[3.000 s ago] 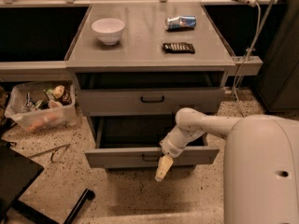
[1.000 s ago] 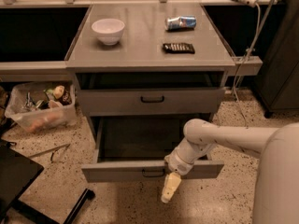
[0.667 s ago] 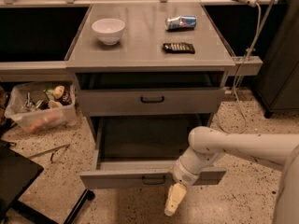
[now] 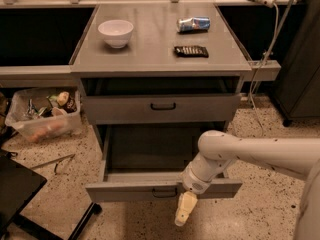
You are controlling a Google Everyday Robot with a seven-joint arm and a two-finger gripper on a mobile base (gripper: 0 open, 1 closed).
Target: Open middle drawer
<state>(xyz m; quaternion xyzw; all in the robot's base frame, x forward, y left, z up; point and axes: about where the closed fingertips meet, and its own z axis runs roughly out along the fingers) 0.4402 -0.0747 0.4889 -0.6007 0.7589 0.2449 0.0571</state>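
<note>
The middle drawer is a wide grey drawer with a low front panel and a small black loop handle. It stands pulled far out of the cabinet, and its plain grey tray shows empty. My gripper hangs pointing down in front of the drawer's front panel. It is just right of the handle and slightly below it, and I cannot tell whether it touches. My white arm reaches in from the right, over the drawer's right end.
The taller-fronted drawer above is partly open. On the cabinet top are a white bowl, a can and a black flat object. A plastic bin sits on the floor at left. A black chair base is at bottom left.
The middle drawer has slid further out toward the camera. My gripper and arm have moved forward with its front panel.
</note>
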